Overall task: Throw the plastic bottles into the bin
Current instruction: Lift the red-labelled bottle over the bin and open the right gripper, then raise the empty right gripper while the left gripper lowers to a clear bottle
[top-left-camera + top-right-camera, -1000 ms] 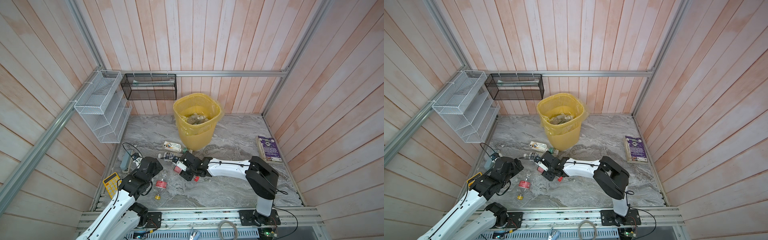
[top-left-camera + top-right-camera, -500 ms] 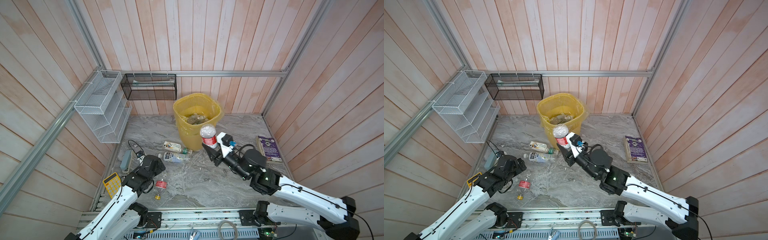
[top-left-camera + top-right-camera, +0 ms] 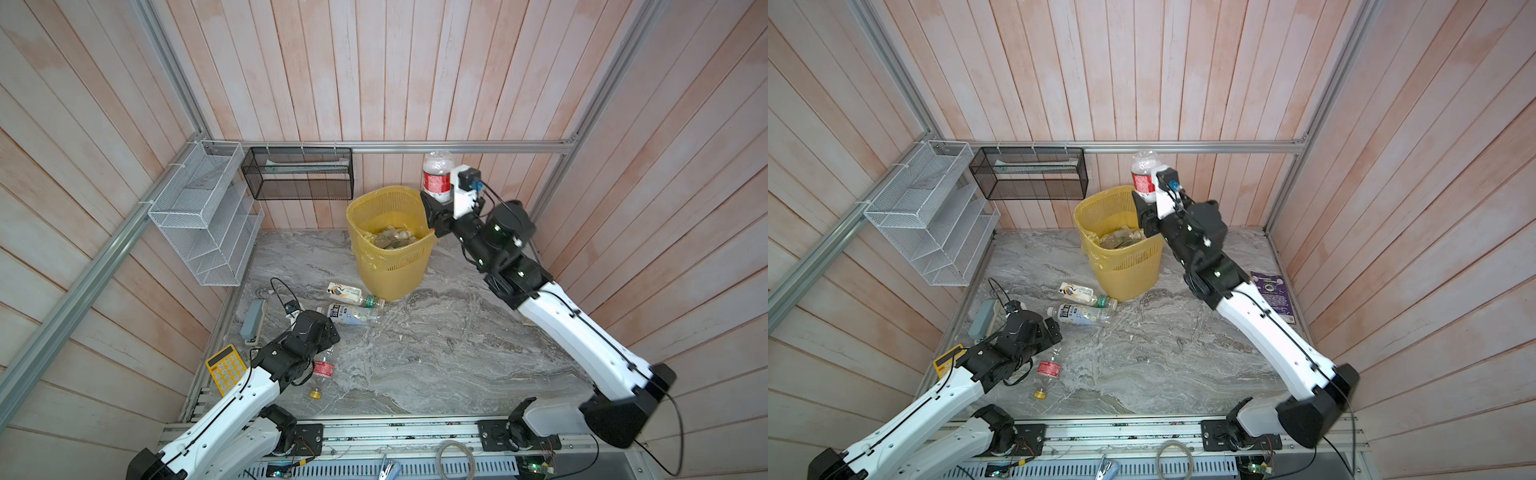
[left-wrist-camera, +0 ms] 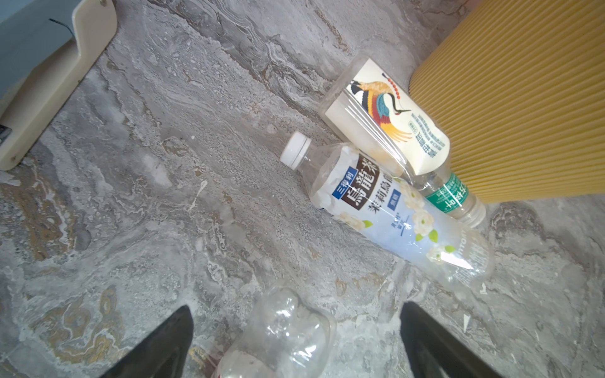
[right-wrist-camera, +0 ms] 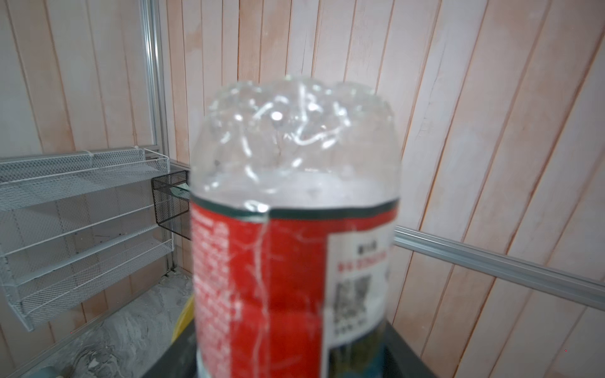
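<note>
Floor (image 3: 457, 353) lies open centrally; bottles (image 3: 353, 313) and bin (image 3: 390, 266) crowd behind.

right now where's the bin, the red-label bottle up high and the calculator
bin (image 3: 395, 268): in a top view, lattice wall
raised red-label bottle (image 3: 435, 187): in a top view, red label
yellow calculator (image 3: 226, 370): in a top view, keypad

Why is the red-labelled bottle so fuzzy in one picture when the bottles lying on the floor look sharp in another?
Right wrist view: the red-labelled bottle fills the frame, probably too near the lens, its print smeared, the wall boards behind sharper. Left wrist view: the tea bottle lies farther off, its label crisp.
</note>
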### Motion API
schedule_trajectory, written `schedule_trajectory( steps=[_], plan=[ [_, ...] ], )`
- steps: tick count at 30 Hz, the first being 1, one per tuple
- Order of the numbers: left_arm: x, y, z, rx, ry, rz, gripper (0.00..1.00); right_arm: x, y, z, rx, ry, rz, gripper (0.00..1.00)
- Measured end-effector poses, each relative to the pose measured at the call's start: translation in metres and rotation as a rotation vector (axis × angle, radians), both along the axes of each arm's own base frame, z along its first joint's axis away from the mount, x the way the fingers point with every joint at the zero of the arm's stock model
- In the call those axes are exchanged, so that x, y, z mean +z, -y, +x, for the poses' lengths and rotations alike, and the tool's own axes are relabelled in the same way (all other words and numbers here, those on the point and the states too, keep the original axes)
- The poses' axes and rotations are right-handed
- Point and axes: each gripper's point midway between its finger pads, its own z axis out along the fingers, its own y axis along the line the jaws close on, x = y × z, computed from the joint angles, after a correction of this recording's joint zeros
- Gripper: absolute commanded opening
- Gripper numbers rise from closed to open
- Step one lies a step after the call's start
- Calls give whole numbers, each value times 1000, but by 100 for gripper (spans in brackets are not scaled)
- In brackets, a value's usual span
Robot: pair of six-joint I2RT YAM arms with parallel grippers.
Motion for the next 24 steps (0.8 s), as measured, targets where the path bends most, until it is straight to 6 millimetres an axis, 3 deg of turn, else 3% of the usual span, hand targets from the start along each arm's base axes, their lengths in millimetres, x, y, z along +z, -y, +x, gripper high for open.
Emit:
schedule_trajectory(
  steps=[2,4,6,8,13,17,19,22,24],
  plan=[
    [-3,1,-2,-3,-17,8,100,-23,-24,28,23,-81,-37,75],
    [-5,0,-5,2,-29,16,100,-56,-36,42,34,-166,-80,85],
    [-6,-2,-7,7,-35,21,100,-83,-39,47,34,-239,-120,90],
    [-8,-3,-9,11,-43,23,100,-92,-33,49,19,-276,-137,93],
    [-11,-2,-15,7,-67,33,100,-68,-6,45,-40,-251,-112,92],
    [-14,4,-21,-13,-85,33,100,-35,23,27,-90,-191,-65,93],
    [-16,8,-23,-24,-95,30,100,-29,37,18,-114,-172,-46,93],
    [-21,15,-27,-43,-118,28,99,-37,57,11,-154,-180,-19,93],
    [-25,18,-31,-55,-136,24,98,-57,72,10,-189,-212,-6,93]
  ],
)
